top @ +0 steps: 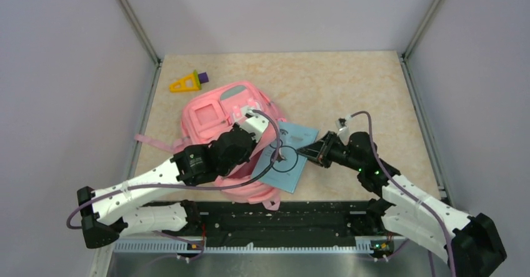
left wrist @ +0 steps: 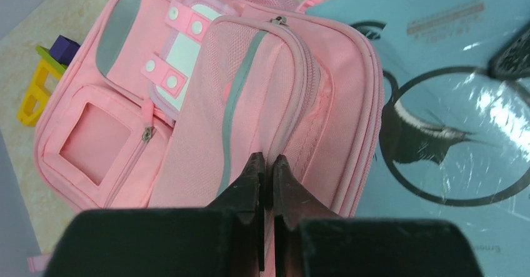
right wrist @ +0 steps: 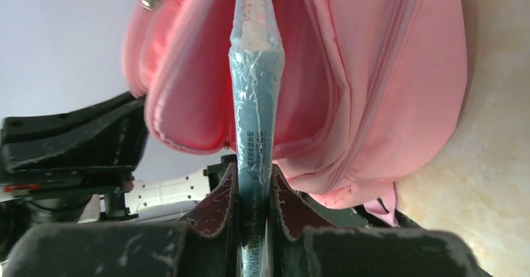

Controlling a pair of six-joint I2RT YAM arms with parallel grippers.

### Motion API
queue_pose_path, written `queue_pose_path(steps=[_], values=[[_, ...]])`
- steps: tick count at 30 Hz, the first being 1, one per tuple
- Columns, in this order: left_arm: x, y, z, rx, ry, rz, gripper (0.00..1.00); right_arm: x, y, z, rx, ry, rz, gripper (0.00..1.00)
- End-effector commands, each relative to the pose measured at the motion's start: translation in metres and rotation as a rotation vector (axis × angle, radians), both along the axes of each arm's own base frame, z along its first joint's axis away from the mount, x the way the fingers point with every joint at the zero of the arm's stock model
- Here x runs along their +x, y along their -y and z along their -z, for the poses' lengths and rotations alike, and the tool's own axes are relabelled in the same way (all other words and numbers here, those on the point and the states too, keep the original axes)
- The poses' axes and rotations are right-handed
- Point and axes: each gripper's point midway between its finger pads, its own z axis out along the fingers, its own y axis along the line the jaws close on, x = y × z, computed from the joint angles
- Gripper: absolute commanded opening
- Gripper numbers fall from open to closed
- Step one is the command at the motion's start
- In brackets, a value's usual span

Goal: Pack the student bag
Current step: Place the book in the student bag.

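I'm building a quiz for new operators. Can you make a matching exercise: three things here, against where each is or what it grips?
Things:
1. left gripper
2. right gripper
3. yellow toy

States:
a. lying apart, beyond the student bag
b. shut on the blue book
c. pinching the student bag's zipper edge

Pairs: 1-c, 2-b, 3-a

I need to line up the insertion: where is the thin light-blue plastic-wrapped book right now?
The book sits centre in the top view, against the right side of the soft pink fabric backpack, its right edge pinched in the right end effector.
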Motion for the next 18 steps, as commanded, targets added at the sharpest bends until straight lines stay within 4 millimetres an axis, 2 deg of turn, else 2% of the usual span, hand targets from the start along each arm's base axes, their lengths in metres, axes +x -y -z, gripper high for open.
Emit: queue_pose_path(steps=[1,3,6,10,18], values=[[0.010,0.018,-0.059,-0.246,0.128,0.004,0.00,0.000,-0.022,-0.026,0.134,0.012,0.026,0.00],[0.009,0.021,-0.058,-0.252,0.124,0.013,0.00,-0.003,-0.030,-0.021,0.149,-0.002,0.021,0.00],[0.007,0.025,-0.056,-0.253,0.119,0.039,0.00,0.003,-0.038,-0.025,0.161,0.028,0.029,0.00],[0.005,0.025,-0.056,-0.248,0.121,0.060,0.00,0.019,-0.055,-0.035,0.162,0.080,0.050,0.00],[0.004,0.023,-0.057,-0.255,0.136,0.067,0.00,0.056,-0.099,-0.054,0.334,0.135,0.095,0.00]])
